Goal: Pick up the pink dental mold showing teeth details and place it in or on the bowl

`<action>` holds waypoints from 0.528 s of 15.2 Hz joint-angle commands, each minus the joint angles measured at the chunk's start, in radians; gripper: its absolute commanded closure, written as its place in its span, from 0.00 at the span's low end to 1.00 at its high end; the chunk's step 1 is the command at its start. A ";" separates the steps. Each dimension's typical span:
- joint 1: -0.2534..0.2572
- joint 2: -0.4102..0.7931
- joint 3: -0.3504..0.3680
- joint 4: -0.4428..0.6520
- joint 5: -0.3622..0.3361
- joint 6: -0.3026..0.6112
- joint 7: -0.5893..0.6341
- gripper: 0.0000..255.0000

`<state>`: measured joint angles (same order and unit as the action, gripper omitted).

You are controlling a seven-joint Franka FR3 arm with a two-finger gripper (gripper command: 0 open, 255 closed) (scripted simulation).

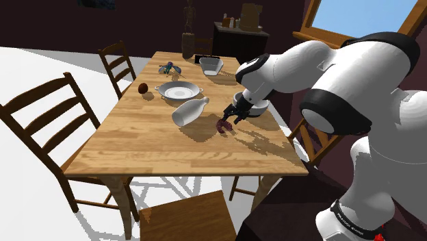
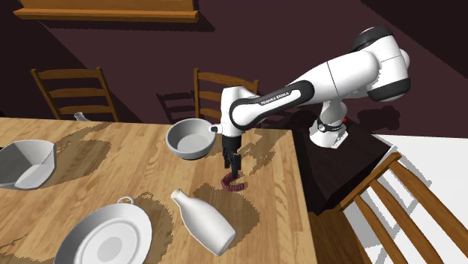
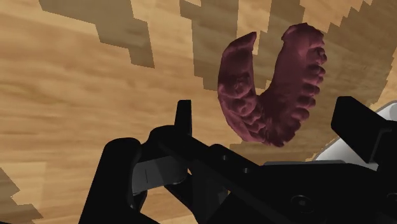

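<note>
Dental mold (image 3: 292, 95) shows tooth ridges in the wrist view, just a dark curl elsewhere, beneath the released hand (image 2: 232, 169).

FRANKA EMIKA on white arm (image 2: 307, 84)

A white bottle (image 1: 189, 111) lies beside a white plate (image 1: 179, 90) on the wooden table (image 1: 137, 147).

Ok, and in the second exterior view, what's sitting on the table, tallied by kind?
Round bowl: 1
Angular dish: 1
Handled plate: 1
Bottle, lying on its side: 1
Dental mold: 1
Small pale item at the far edge, too small to name: 1
Total: 6
</note>
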<state>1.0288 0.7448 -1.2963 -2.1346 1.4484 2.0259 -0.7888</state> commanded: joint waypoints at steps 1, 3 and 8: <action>0.000 0.001 0.001 -0.001 0.002 0.001 -0.001 0.00; 0.000 0.001 0.001 -0.001 0.002 0.001 -0.001 0.00; 0.000 0.000 0.001 -0.001 0.002 0.001 -0.001 1.00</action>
<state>1.0287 0.7446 -1.2969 -2.1351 1.4498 2.0271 -0.7896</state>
